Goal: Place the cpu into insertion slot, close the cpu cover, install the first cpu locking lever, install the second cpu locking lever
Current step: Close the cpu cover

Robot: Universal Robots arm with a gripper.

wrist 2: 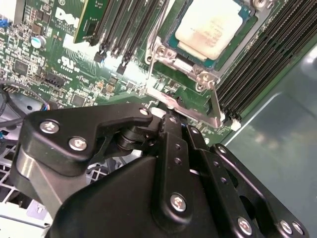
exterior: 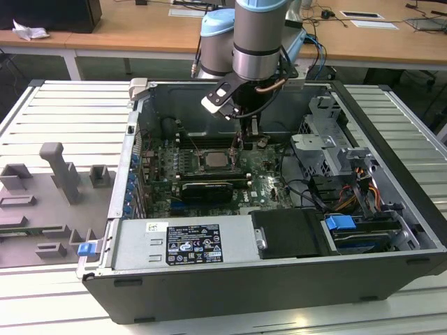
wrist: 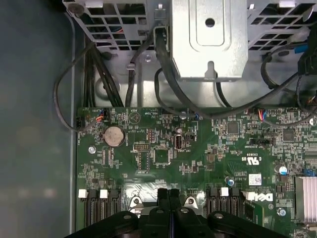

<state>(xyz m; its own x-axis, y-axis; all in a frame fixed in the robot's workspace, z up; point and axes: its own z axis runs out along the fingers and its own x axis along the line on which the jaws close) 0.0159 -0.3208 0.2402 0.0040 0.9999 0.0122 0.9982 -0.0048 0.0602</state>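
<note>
Hovering nr cpu (wrist 2: 213,25), fingers (wrist: 162,196) closed.

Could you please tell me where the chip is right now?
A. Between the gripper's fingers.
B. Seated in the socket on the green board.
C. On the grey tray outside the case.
B: in the second wrist view the chip lies flat on the green board, framed by the metal cover.
</note>
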